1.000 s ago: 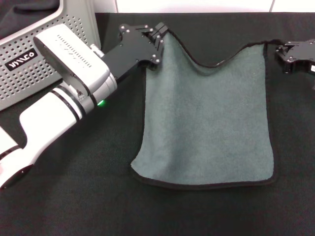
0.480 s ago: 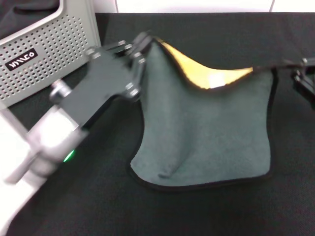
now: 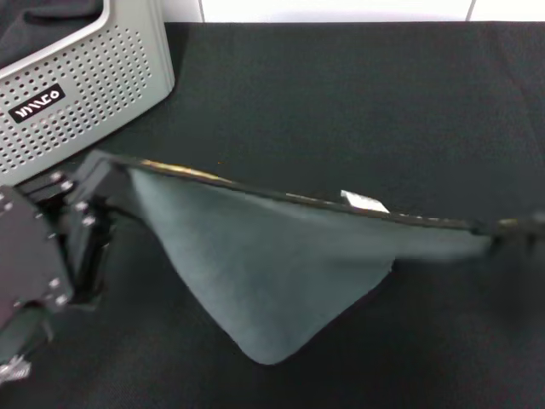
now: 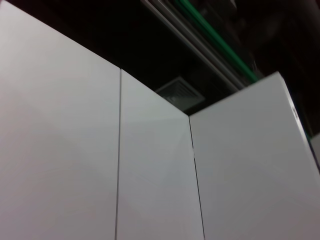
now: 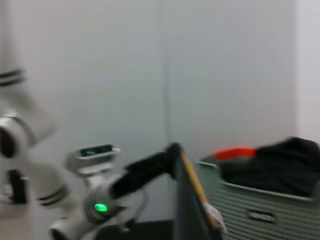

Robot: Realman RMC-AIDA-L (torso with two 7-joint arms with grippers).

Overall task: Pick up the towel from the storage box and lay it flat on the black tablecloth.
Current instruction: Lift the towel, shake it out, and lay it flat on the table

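Two grippers hold the towel (image 3: 272, 281) stretched in the air over the black tablecloth (image 3: 341, 94), one at each end of its upper hem. Farthest left, beyond that hem, stands the storage box (image 3: 81, 85), its perforated grey wall and small black label with white letters facing the head camera; in the right wrist view dark fabric (image 5: 272, 167) and something orange-red (image 5: 235, 152) lie heaped inside the box. Just in front of the box and to the left of the towel, the left gripper (image 3: 106, 170) is clamped on the towel's left corner, its black body low at the picture's edge. From that corner the black-stitched hem runs as a taut line to the right, dropping slightly, with a small white tag (image 3: 364, 202) standing up from it past the middle. Below the hem the grey-green face hangs slack and gathers to a rounded point, which looks to be near or on the tablecloth. At the far right end of the towel the hem reaches the picture's edge, where the right gripper (image 3: 532, 228) shows only as a dark blur; I cannot tell how its fingers stand. The left wrist view shows only white panels and a dark ceiling.
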